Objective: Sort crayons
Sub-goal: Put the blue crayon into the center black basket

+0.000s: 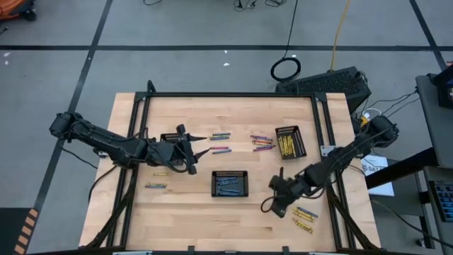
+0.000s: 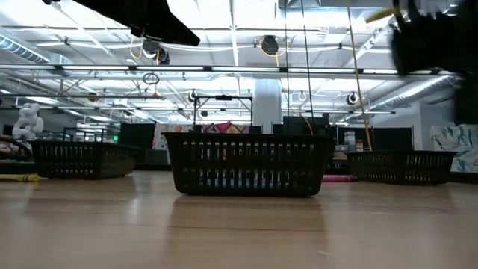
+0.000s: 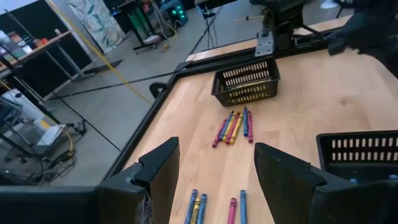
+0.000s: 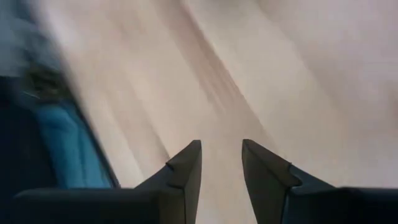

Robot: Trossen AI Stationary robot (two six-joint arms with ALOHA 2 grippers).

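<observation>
Crayons wait beside our right pincer

We see the right pincer (image 1: pixel 277 185) empty, jaws partly apart, low on the desk (image 1: pixel 184 209); yellow crayons (image 1: pixel 304 218) lie just beside it toward the near edge, long axes roughly crosswise; left pincer (image 1: pixel 197 151) gapes, farther off

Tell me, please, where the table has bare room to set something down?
Free: the wooden table's near strip below the central black tray of blue crayons, and the far strip beyond the loose mixed crayons. Crowded: between those crayons and the right black tray of yellow crayons.
</observation>
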